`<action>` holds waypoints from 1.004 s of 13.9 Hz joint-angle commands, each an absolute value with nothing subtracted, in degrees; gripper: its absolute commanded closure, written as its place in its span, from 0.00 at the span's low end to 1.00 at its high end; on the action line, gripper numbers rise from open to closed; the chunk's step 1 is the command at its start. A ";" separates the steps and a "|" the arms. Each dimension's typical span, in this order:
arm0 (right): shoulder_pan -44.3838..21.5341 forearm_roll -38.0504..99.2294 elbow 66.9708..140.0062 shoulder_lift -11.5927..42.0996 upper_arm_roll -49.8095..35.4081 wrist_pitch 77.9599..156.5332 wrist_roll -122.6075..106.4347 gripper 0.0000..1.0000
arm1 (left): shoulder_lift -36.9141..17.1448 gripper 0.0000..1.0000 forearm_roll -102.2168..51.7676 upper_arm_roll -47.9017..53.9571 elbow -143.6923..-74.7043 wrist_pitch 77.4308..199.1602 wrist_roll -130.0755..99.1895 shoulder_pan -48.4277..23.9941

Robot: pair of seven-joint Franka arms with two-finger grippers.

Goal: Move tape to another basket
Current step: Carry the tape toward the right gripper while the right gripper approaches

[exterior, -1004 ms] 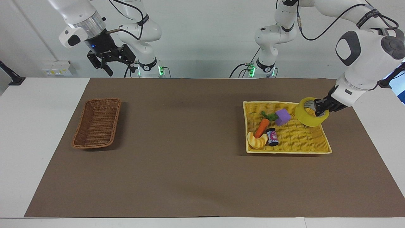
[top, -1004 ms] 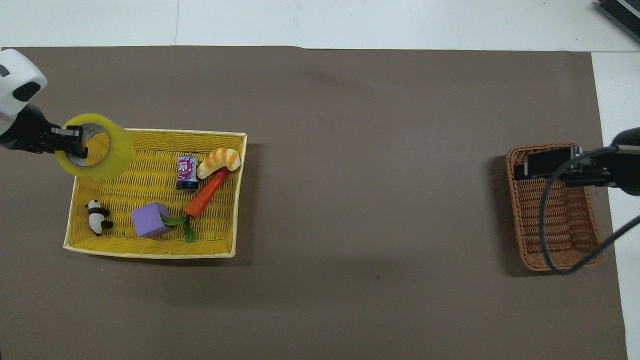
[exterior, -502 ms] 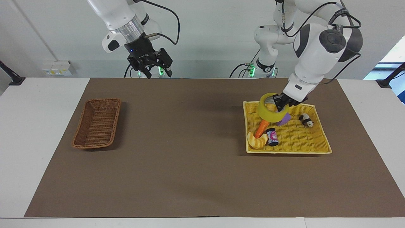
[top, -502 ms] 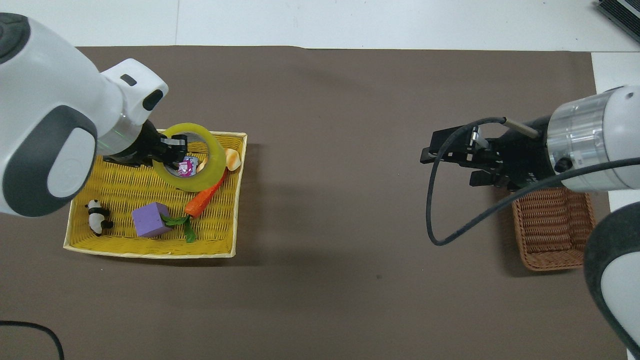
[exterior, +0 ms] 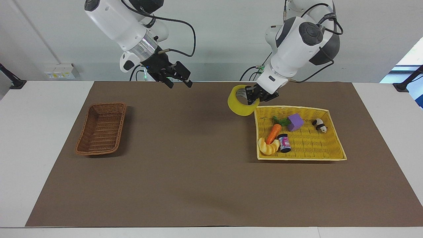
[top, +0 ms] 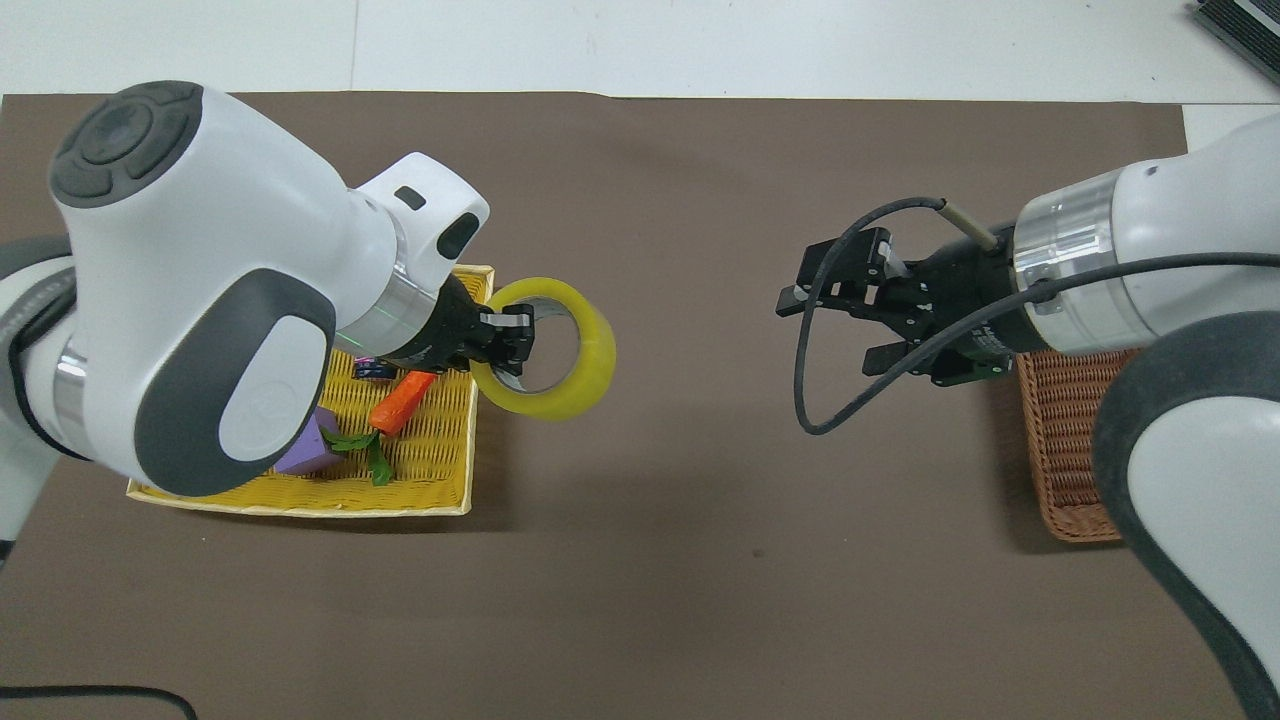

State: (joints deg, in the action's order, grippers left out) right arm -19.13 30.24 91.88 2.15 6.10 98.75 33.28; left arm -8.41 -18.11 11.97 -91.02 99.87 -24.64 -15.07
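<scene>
Now the left claw (exterior: 251,95), clamped on the tape (exterior: 240,104), hangs just past the yellow basket's (exterior: 335,140) rim; the right claw (exterior: 178,79), fingers apart, faces it across bare mat.

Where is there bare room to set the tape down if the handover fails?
The brown mat is bare between the wicker basket and the yellow basket. The wicker basket is empty too. The yellow basket is crowded with toys. The left hand holds the tape over the mat; the open right hand faces it.

yellow tape (exterior: 240,105) hangs tilted over the brown mat; the dark-brown wicker basket (exterior: 101,128) sits empty.
</scene>
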 commanded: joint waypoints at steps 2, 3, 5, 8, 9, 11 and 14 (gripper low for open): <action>-19.42 34.78 94.39 1.41 6.15 99.75 30.16 0.00 | -6.33 1.00 -27.23 11.60 -94.04 105.46 -24.35 -17.66; -19.42 35.94 94.92 1.41 6.15 100.10 29.36 0.00 | -6.50 1.00 -27.77 11.86 -94.04 106.16 -24.35 -19.06; -19.42 36.30 96.06 0.97 6.15 100.72 27.96 0.00 | -6.50 1.00 -30.92 12.21 -95.00 107.04 -24.26 -20.21; -19.34 36.39 99.04 -0.70 6.15 100.63 23.66 0.00 | -6.24 1.00 -33.05 12.48 -95.89 110.30 -24.35 -23.02; -19.25 37.08 100.01 -1.40 6.15 100.55 22.42 0.00 | -6.15 1.00 -33.05 12.48 -95.98 110.65 -24.35 -23.72; -18.72 37.44 103.34 -3.33 6.15 100.46 19.62 0.00 | -6.15 1.00 -33.75 12.57 -95.98 111.61 -24.35 -24.96; -17.23 37.53 104.68 -4.22 6.24 98.36 16.79 0.00 | -6.24 1.00 -34.01 13.01 -95.89 115.91 -24.87 -26.98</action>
State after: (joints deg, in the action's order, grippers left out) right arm -18.66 35.71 101.08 -1.72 6.43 98.98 19.75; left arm -8.11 -32.12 13.59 -94.36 112.20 -24.62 -25.38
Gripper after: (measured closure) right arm 0.000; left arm 0.784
